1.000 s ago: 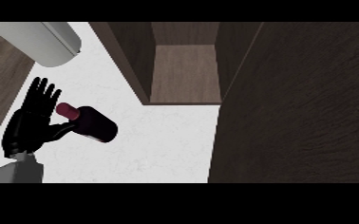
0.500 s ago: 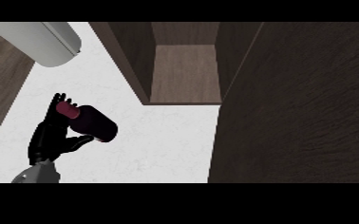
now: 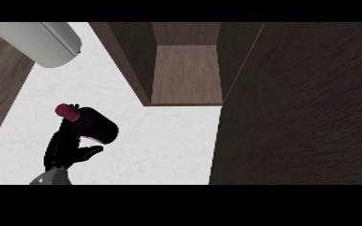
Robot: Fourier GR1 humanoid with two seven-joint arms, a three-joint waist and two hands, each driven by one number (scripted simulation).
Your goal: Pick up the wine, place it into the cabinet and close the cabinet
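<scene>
Reaching round wine bottle point(image 3: 90, 123), left robot hand point(image 3: 65, 151) still open.

The wine point(image 3: 90, 124), dark with a red cap, is not yet held by the left hand point(image 3: 65, 149), which is open beside it, on the white counter point(image 3: 163, 143), left of the open cabinet point(image 3: 185, 72). A pale rounded object point(image 3: 46, 40) is seen beyond the wine.

A white counter top point(image 3: 163, 143) with faint marbling fills the lower left and centre of the frame. At the upper left, a pale grey rounded object point(image 3: 44, 42) lies partly cut off by the edge. A dark strip shows along the far left
</scene>
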